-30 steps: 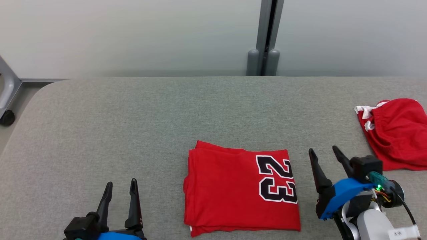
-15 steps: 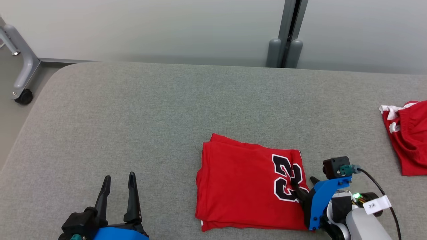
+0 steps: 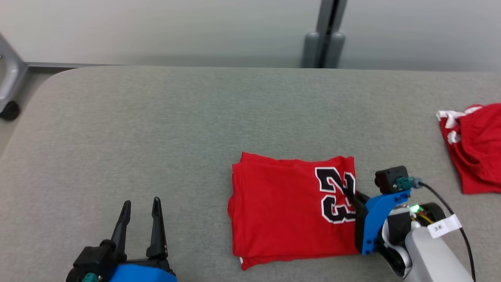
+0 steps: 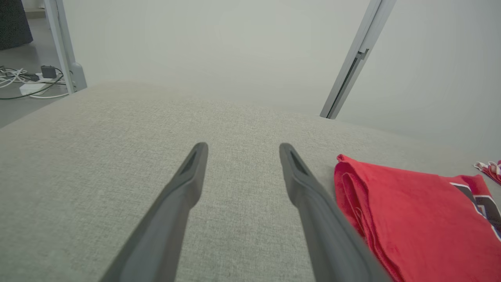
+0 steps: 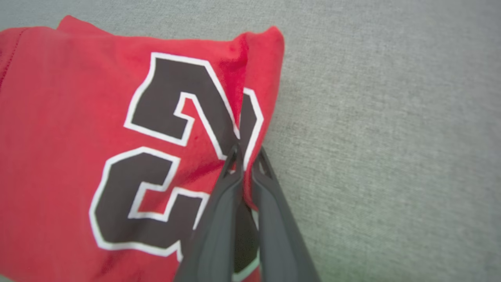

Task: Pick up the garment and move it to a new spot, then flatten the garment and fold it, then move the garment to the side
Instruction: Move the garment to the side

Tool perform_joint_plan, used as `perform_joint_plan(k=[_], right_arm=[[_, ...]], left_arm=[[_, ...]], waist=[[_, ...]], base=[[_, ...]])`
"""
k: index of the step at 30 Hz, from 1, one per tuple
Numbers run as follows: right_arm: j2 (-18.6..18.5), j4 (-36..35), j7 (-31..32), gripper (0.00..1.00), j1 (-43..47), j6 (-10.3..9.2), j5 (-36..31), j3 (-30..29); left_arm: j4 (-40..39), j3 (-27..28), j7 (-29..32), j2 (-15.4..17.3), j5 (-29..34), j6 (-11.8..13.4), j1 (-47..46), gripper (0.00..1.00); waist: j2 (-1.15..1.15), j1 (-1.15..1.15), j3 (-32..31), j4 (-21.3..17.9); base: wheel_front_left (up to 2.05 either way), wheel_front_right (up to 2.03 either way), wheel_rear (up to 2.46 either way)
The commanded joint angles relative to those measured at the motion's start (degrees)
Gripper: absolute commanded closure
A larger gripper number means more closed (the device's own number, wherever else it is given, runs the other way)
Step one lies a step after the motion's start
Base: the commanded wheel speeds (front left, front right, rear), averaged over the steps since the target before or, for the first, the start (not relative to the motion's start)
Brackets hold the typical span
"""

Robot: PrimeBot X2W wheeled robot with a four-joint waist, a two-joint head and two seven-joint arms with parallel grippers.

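Now | my right gripper (image 5: pixel 245 156) is pinching the red garment (image 3: pixel 282 207) beside its "23" | my left gripper (image 3: pixel 141 203) is hovering left of the garment, fingers spread

Robot lab or test room: grey padded table (image 3: pixel 156 117), bare partition wall (image 3: pixel 156 27), castered frame (image 3: pixel 9 109), floor cables (image 4: pixel 11 76).

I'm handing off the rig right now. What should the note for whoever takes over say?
Right claw: shut on the jersey, pinching its right edge by the 23.
Left claw: open, empty, left of the jersey.
Jersey: folded, lying near the middle of the table. Another red garment lies at far right.
Done: flattening and folding.
Left: move the jersey to the side.
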Motion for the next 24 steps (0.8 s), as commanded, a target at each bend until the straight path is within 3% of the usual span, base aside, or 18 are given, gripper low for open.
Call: perform_joint_plan(k=[1, 11, 16, 24], right_arm=[[-0.92, -0.64, -0.63, 1.00, -1.18, -0.09, -0.09, -0.64], [-4.55, -6.53, -1.67, 1.00, -4.39, -0.07, -1.81, -4.31], [-4.45, -8.91, -1.97, 1.00, -5.90, -0.06, -1.80, -5.46], [-3.39, -9.73, -3.42, 1.00, -7.66, -0.06, -1.54, -4.68]], left_arm=[[-0.49, 0.03, -0.14, -0.07, 0.48, -0.28, -1.23, 0.00], [-2.92, -1.57, -0.07, 1.09, 2.33, -1.06, -3.84, 0.00], [-4.12, -2.26, 0.74, 2.17, 3.24, -1.34, -6.04, 0.00], [-5.01, -3.02, 1.96, 3.71, 3.81, -1.46, -7.93, 0.00]], waist=[[0.00, 0.00, 0.00, -1.42], [0.00, 0.00, 5.18, -14.25], [0.00, 0.00, 8.58, -20.43], [0.00, 0.00, 10.78, -24.60]], base=[[0.00, 0.00, 0.00], [0.00, 0.00, 0.00], [0.00, 0.00, 0.00], [0.00, 0.00, 0.00]])
